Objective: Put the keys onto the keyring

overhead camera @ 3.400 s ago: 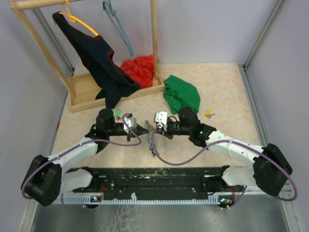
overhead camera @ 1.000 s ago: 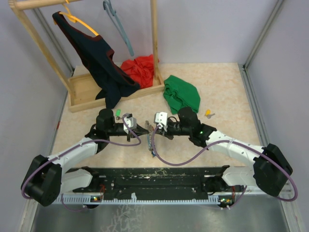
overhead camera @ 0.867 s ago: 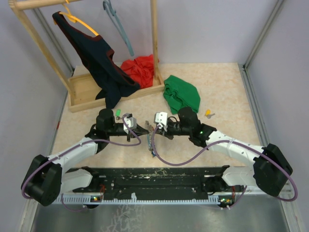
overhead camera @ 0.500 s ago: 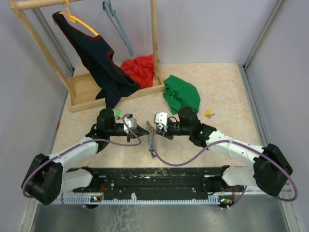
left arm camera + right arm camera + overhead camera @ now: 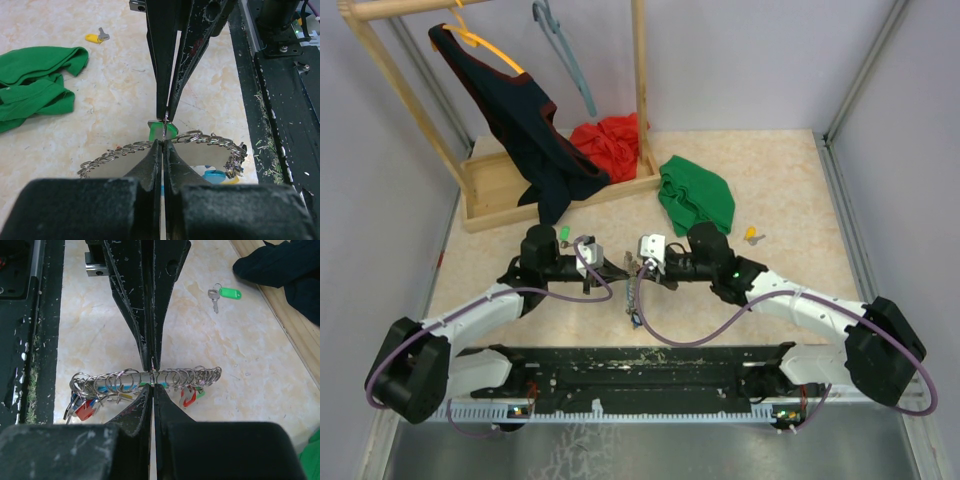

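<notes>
My two grippers meet tip to tip at the table's middle. My left gripper (image 5: pixel 620 265) (image 5: pixel 163 143) is shut on the keyring's wire. The keyring (image 5: pixel 633 298) (image 5: pixel 210 141) (image 5: pixel 190 375) is a silver wire strung with several small rings and coloured tags, and it hangs between the fingertips. My right gripper (image 5: pixel 636 267) (image 5: pixel 152 387) is shut on the wire too. A loose green-tagged key (image 5: pixel 563 234) (image 5: pixel 226 292) lies beside the left arm. A yellow-tagged key (image 5: pixel 751 235) (image 5: pixel 95 37) lies at the right.
A green cloth (image 5: pixel 696 193) (image 5: pixel 35 80) lies just behind the right arm. A wooden clothes rack (image 5: pixel 500 190) with a dark garment (image 5: pixel 525 130) and a red cloth (image 5: pixel 610 135) stands at the back left. The black base rail (image 5: pixel 640 365) runs along the near edge.
Both grippers stay pinched together at the same spot. The hanging keyring has shifted slightly to the left.
</notes>
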